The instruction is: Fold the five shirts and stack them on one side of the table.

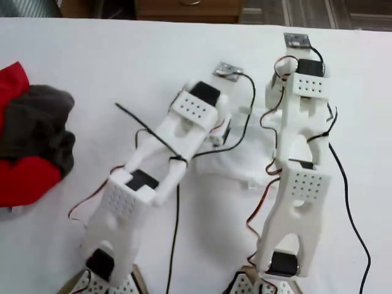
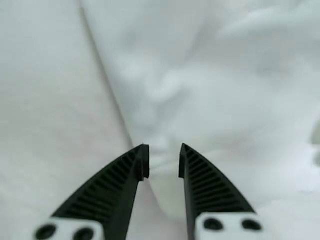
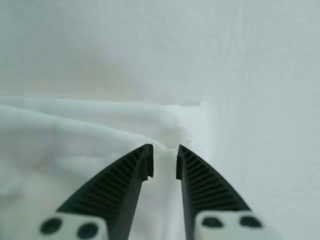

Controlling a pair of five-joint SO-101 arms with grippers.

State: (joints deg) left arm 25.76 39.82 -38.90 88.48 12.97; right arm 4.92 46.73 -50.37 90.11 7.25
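L gripper (image 2: 163, 161): jaws nearly together, thin gap, empty, just above the white shirt (image 2: 210, 80). R gripper (image 3: 164, 160): same narrow gap, clamped on cloth at the shirt's hem corner, bare table (image 3: 260, 75) just beside it. From the high view I see the shirt crumpled mid-table betw both arms, long axis running side to side from one arm to the other; can't tell which way the collar points. Open tabletop beyond the arms up to the far edge. Red shirt (image 1: 24, 180) and grey shirt (image 1: 40, 125) are bunched at the L edge, well apart from the arms.
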